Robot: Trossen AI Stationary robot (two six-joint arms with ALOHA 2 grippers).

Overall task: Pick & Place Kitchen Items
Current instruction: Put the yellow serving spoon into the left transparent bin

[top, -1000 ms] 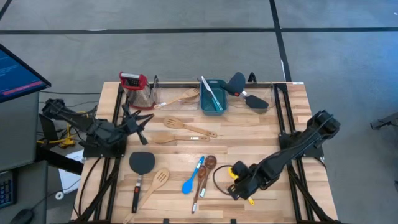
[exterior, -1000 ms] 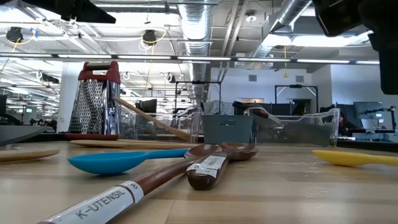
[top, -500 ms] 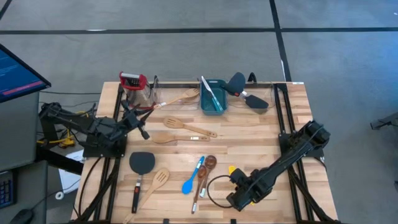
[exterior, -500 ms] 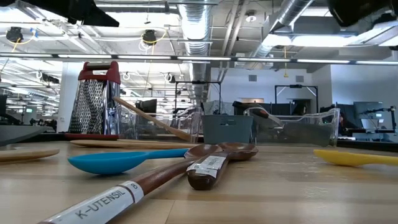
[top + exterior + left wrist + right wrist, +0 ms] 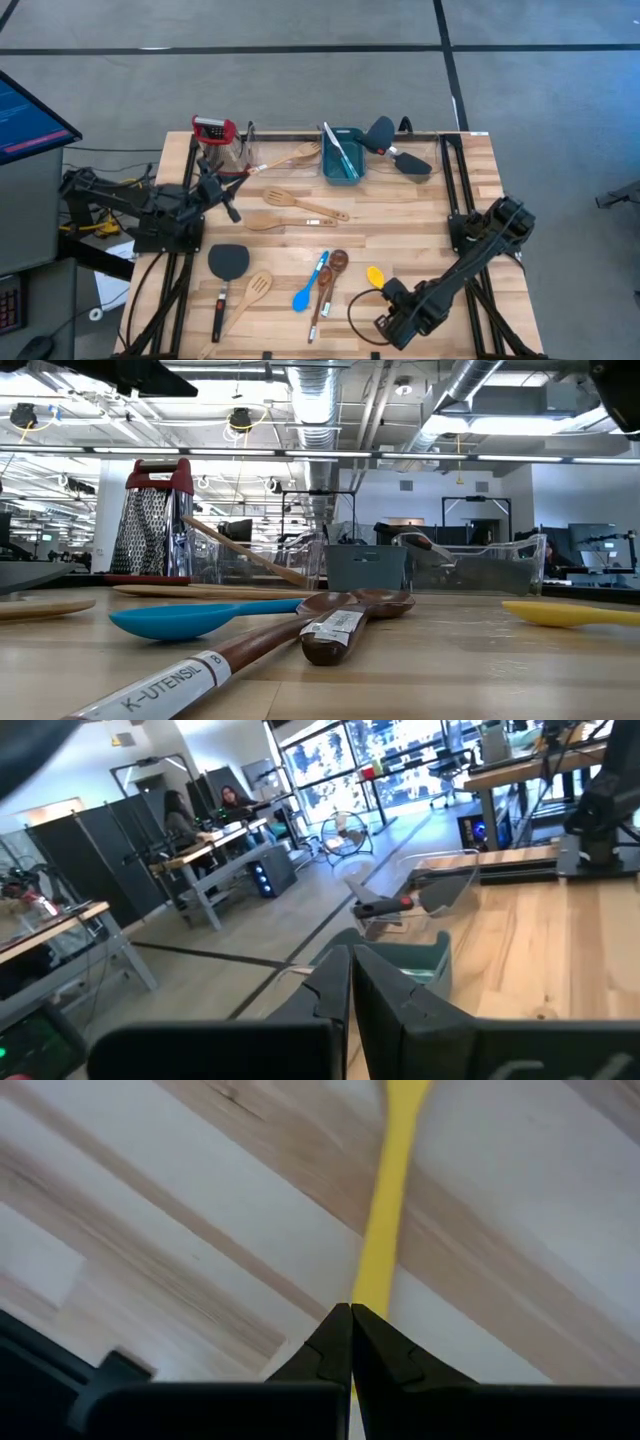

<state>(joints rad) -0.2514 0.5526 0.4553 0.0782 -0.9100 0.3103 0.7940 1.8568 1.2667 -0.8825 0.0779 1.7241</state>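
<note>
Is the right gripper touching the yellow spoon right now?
Cannot tell. In the right wrist view the shut right gripper lines up with the yellow spoon handle, but contact or height above it isn't visible; the high view hides it.

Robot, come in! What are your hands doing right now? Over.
Right gripper shut over the handle of the yellow spoon, spoon lying flat. Left gripper shut, waiting near the grater. Nothing blocking the spoon.

Tub [image 5: 341, 155] sits at the table's [image 5: 420, 220] far edge, centre, grater [image 5: 216, 140] far left of it. Spoons [image 5: 318, 280] lie near-centre, a slotted spatula [image 5: 245, 298] and flat spatula [image 5: 225, 272] to their left, another spoon [image 5: 376, 275] to their right.
</note>
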